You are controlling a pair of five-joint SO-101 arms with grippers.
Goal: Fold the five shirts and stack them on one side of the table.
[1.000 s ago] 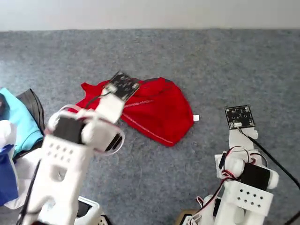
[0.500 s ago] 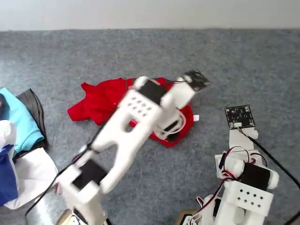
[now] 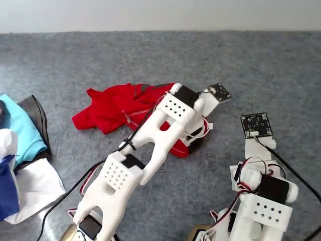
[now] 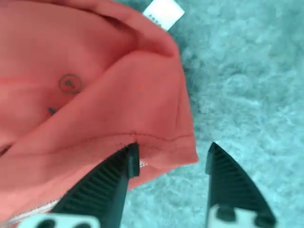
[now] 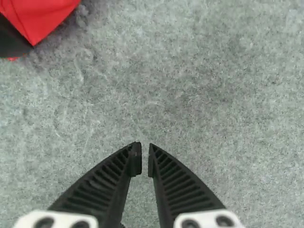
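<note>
— How does the left tool (image 4: pixel 173 151) stand?

— Jaws apart, low over the red shirt (image 4: pixel 95 95), straddling a hemmed corner. One jaw lies against the cloth at the stitched edge and the other stands over bare table (image 4: pixel 247 85). Nothing is clamped.

— And the right tool (image 5: pixel 143 151)?

— Jaws all but together, holding nothing, above bare table at about five o'clock in the high view. A red corner lies near it, not touching it.

— Where is the shirt itself?

— Near the middle of the table, rumpled rather than flat. Its bunched end points to nine o'clock. The left tool is at its four o'clock edge, close to the white tag (image 4: pixel 163 12).

— The others?

— A pile (image 3: pixel 22 135) at the table's nine o'clock edge: teal, white, blue and something dark. It looks loosely heaped, not folded, as far as I can tell.

— What could go wrong from here?

— The bite looks thin to me. Closing here would take only the tip of the hem, which may slip out once lifted. The corner looks doubled, so one layer could come up while the other stays down. With the right tool pinning nothing, a pull might drag the whole rumpled shirt instead of folding it. The table's fuzzy surface could also catch the lower jaw.
</note>
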